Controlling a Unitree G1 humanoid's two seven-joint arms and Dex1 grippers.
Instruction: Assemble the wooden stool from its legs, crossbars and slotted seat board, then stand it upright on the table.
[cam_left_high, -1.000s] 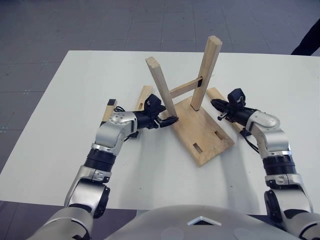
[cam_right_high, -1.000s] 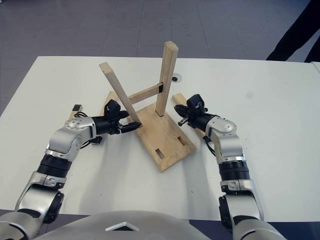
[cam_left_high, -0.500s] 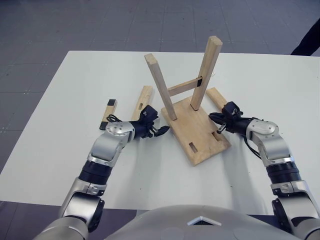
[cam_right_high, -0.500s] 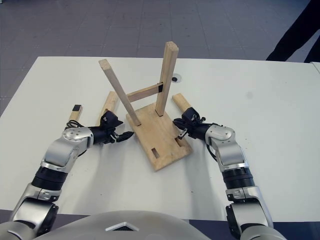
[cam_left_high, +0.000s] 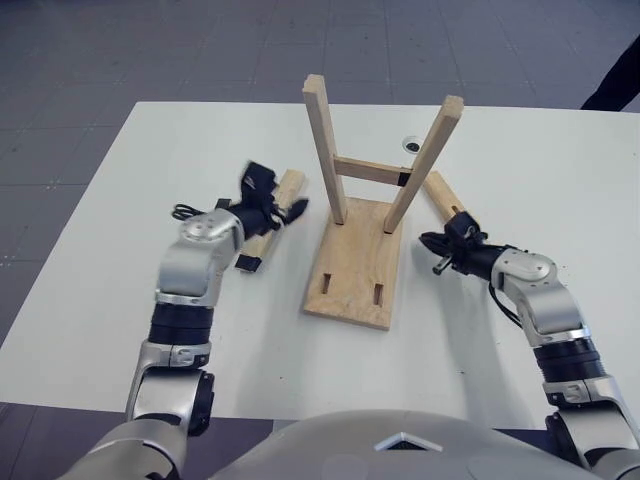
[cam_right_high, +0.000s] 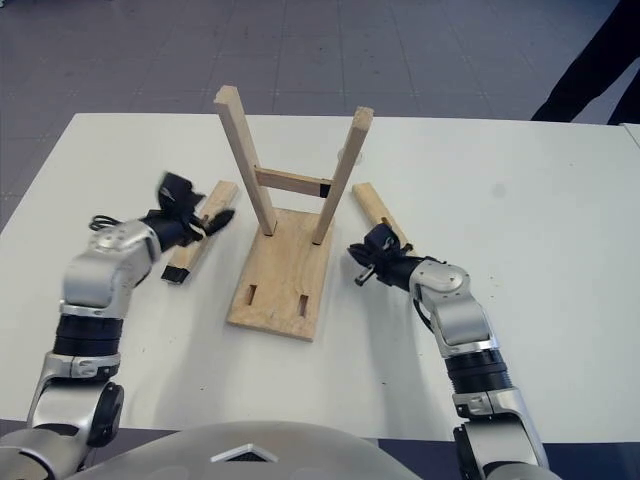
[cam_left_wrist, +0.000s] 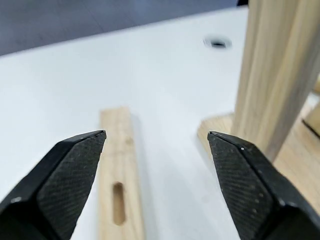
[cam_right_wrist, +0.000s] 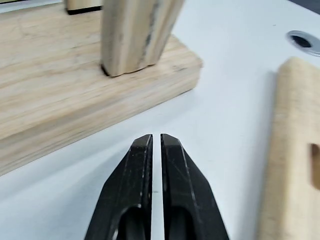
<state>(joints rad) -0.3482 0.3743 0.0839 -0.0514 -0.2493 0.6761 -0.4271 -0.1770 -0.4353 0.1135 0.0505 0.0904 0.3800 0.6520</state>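
Observation:
The slotted seat board (cam_left_high: 350, 268) lies flat on the white table with two legs (cam_left_high: 325, 140) standing in it, joined by a crossbar (cam_left_high: 368, 170). My left gripper (cam_left_high: 291, 209) is open just above a loose slotted leg (cam_left_wrist: 119, 190) that lies left of the board. A black-capped piece end (cam_left_high: 248, 263) shows beneath my left forearm. My right gripper (cam_left_high: 432, 252) is shut on nothing, low over the table just right of the board's (cam_right_wrist: 75, 100) edge. Another loose slotted leg (cam_left_high: 437, 193) lies beyond it.
A cable hole (cam_left_high: 412, 145) sits in the table behind the stool. Bare table (cam_left_high: 520, 180) stretches to the right and along the front edge. The table's left edge is close to my left arm.
The board with its two legs has swung round and slid left. My left gripper moved forward and left over the loose leg. My right gripper now stands off the board's edge.

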